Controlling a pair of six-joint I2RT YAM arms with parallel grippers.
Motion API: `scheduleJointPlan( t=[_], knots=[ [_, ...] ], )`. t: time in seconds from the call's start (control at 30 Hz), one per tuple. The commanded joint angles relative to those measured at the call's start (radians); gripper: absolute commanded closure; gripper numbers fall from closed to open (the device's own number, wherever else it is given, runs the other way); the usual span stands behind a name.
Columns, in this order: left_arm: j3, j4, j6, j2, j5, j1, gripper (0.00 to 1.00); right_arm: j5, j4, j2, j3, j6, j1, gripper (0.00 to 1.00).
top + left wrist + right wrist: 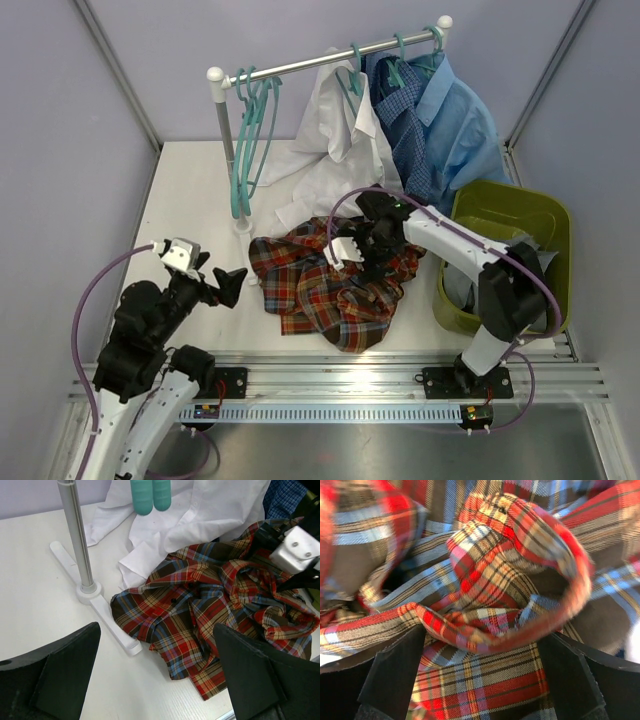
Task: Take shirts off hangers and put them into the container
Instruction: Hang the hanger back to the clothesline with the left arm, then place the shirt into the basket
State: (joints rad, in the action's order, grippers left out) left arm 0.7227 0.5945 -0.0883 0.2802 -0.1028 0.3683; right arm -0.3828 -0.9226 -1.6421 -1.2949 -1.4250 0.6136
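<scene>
1. At desk centre, a shade toward 6 o'clock (12 = far wall in the top view), the red-orange plaid shirt [318,290] lies off its hanger in a crumpled heap. It is outside the container.
2. Right end effector [482,639]: down on the heap's 3 o'clock side. Its fingers [395,677] stand wide apart, with a raised fold of plaid bulging between them. Not clamped.
3. Left end effector [235,287]: at 8 o'clock, near the plaid hem and apart from it. Fingers spread and nothing between them, seen in the left wrist view.
4. Silver rail [330,60] runs across 12 o'clock. Empty teal hangers [252,125] are bunched at its 9 o'clock end, just beside the upright post [228,150].
5. Three shirts hang on the rail, reading toward 3 o'clock: white shirt [335,140], dark blue check shirt [402,125], light blue shirt [465,130]. The white shirt's tail drapes onto the desk [190,210] and touches the plaid heap's far edge.
6. The container [545,215], olive green, sits at the desk's 3 o'clock edge, below the light blue shirt. The right arm crosses its near rim. Grey cloth [455,288] shows inside; which garment it is, I cannot tell.
</scene>
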Motion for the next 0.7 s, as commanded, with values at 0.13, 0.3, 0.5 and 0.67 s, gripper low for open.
scheduleJointPlan(
  t=[0.13, 0.3, 0.5, 0.67],
  knots=[
    [-0.083, -0.107, -0.002, -0.084, 0.026, -0.003, 0.01, 0.049, 0.097, -0.177, -0.096, 0.075, 0.115, 0.01],
    [-0.089, -0.105, -0.004, -0.11, 0.035, -0.003, 0.01, -0.037, 0.091, -0.268, -0.187, 0.192, 0.179, 0.01],
    [-0.095, -0.11, -0.002, -0.125, 0.038, -0.003, 0.01, -0.039, 0.114, -0.343, -0.227, 0.304, 0.227, 0.01],
    [-0.097, -0.113, -0.002, -0.131, 0.034, -0.003, 0.01, -0.011, 0.113, -0.424, -0.208, 0.357, 0.274, 0.09]
  ],
)
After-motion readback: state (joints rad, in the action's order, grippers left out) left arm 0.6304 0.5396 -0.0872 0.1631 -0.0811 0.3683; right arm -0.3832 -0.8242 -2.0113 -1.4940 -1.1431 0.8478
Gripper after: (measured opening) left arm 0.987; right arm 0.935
